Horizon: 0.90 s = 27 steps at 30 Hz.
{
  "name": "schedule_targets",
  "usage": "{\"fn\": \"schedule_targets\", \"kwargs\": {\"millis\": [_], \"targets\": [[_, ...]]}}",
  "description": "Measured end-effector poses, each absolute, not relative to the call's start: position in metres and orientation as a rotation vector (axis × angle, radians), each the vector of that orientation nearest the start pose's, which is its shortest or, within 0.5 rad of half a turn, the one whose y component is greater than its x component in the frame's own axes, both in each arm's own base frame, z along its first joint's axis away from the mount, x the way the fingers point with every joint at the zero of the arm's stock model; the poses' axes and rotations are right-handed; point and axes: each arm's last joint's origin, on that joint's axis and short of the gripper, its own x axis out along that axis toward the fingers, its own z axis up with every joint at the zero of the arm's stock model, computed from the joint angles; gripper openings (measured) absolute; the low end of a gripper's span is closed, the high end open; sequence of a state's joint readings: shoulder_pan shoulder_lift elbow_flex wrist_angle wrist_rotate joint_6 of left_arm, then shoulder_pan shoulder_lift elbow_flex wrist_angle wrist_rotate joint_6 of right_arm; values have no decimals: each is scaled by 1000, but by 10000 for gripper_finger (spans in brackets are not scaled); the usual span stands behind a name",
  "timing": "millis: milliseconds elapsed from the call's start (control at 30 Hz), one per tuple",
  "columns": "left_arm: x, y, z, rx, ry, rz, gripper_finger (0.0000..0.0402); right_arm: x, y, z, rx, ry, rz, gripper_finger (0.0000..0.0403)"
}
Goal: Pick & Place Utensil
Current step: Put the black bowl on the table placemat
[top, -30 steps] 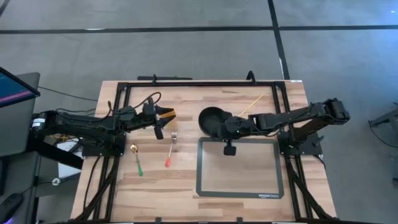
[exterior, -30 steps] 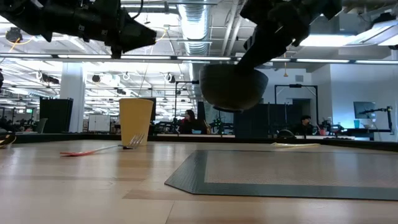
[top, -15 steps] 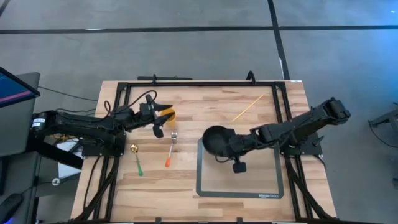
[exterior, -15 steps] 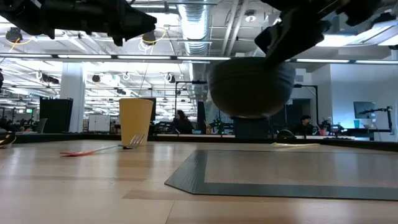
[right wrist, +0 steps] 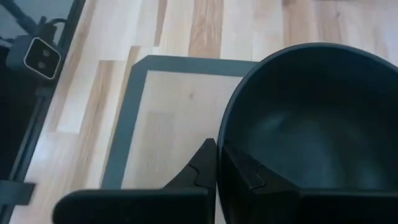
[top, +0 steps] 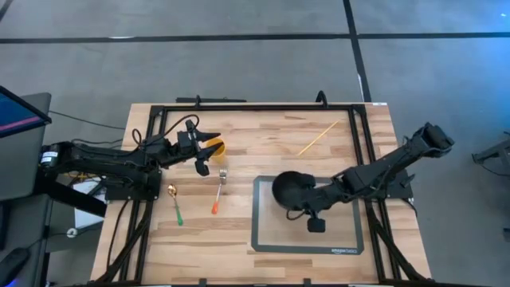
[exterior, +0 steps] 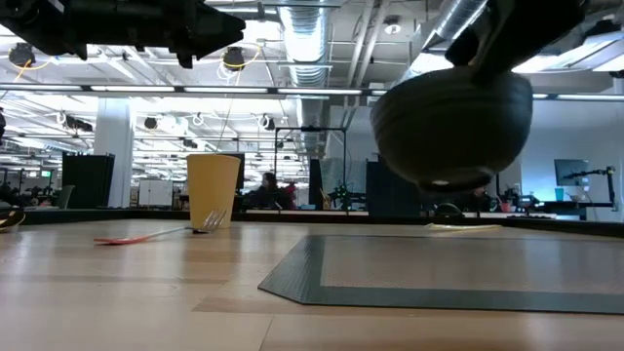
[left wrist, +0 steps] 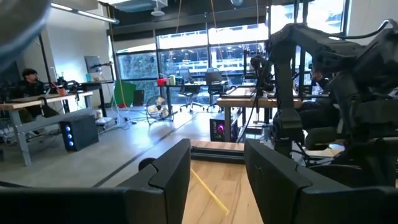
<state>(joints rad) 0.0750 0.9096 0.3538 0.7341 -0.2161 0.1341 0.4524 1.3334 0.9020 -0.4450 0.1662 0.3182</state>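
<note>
Two dark jointed arms w/ black cables, blocky matte claw (left wrist: 214,180) fingers.

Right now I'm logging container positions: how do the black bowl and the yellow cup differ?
The black bowl hangs in the air over the mat, gripped at its rim by the right gripper; the yellow cup stands upright on bare wood. The bowl is wide and rounded, the cup narrow and tall. Both look empty.

Pale wood-grain worktop (top: 263,127) with a smooth satin finish, matt grey mat (top: 345,241), matt black smooth bowl (top: 292,191), matt black fingers (right wrist: 205,163), yellow cup (exterior: 213,189) of matt plastic look, thin pale wooden stick (top: 317,137)
</note>
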Motion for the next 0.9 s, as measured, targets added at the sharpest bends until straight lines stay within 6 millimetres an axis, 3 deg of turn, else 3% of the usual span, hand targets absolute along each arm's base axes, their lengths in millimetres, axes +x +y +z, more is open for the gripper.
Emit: {"fn": "schedule_targets", "kwargs": {"millis": [233,900], "targets": [[191,21,251,120,-159,302,152,230,138,236,40,877,181,11],[190,21,246,79,-151,298,152,194,187,235,77,853,216,5]]}}
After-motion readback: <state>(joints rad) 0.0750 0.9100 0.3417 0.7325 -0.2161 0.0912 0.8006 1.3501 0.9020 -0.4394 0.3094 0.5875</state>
